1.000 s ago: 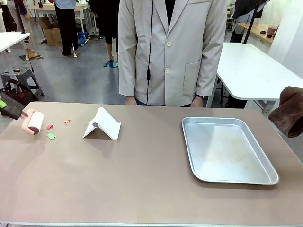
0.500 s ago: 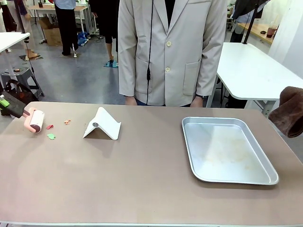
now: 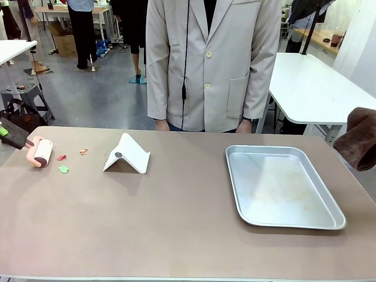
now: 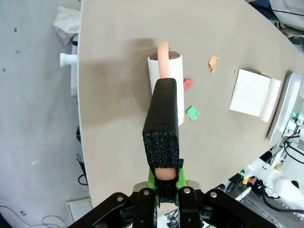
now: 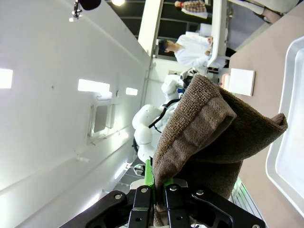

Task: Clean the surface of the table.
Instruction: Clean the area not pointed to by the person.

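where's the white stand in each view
front: white stand left of centre, tray off to its right
left wrist: right side, just short of the tray's rim
right wrist: upper right, beyond the tray's end
shared landmark: the tray, next to the stand in all three

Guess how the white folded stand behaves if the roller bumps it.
The white folded stand looks like thin bent sheet, so it is probably light; on the smooth table it would likely slide rather than resist. It rests on two edges like an open tent, so a push on a sloped face might tip it. Its crisp flat faces suggest stiffness.
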Controlling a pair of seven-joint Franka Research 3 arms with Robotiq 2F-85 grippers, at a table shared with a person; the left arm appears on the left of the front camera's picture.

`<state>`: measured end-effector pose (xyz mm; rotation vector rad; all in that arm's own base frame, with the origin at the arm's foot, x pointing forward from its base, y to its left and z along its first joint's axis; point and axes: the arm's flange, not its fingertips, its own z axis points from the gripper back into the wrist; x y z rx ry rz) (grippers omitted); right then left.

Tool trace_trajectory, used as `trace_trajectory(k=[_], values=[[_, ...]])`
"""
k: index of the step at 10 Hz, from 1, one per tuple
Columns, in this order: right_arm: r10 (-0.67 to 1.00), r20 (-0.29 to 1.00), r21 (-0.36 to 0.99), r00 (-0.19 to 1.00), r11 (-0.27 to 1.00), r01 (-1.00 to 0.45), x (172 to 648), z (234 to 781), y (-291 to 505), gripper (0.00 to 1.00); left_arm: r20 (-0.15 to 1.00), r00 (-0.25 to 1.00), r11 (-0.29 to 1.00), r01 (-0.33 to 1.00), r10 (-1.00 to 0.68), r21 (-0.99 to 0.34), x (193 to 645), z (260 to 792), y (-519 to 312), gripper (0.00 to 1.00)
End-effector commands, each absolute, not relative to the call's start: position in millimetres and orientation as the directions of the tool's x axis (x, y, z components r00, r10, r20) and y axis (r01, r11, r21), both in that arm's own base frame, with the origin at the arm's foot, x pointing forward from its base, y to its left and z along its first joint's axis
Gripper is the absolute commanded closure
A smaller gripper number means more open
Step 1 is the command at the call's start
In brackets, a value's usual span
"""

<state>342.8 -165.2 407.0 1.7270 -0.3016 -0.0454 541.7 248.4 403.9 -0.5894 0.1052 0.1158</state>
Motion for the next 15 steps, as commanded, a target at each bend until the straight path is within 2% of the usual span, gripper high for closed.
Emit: trace_trajectory(k=[1,7,11,15], values=[[-0.222,0.138,0.973,0.965,-0.152,-0.174,341,412,-165,0.93,-0.153,0.986,0.838,-0.139,0.066,-0.528,547,401,249,0.84],[-0.222,0.138,0.973,0.965,-0.152,-0.174,341,412,-165,0.93,-0.237,0.964,0.846,-0.225,0.121,-0.483,557,397,231,0.84],[-0.222,0.138,0.973,0.965,-0.152,-0.174,341,412,-165,0.93,-0.257,0.961,0.866,-0.214,0.104,-0.452,560,396,199,0.84],[-0.222,0.138,0.973,0.965,-0.152,-0.174,341,412,-165,0.93,-0.281,0.957,0.844,-0.203,0.065,-0.496,558,393,180,0.84]])
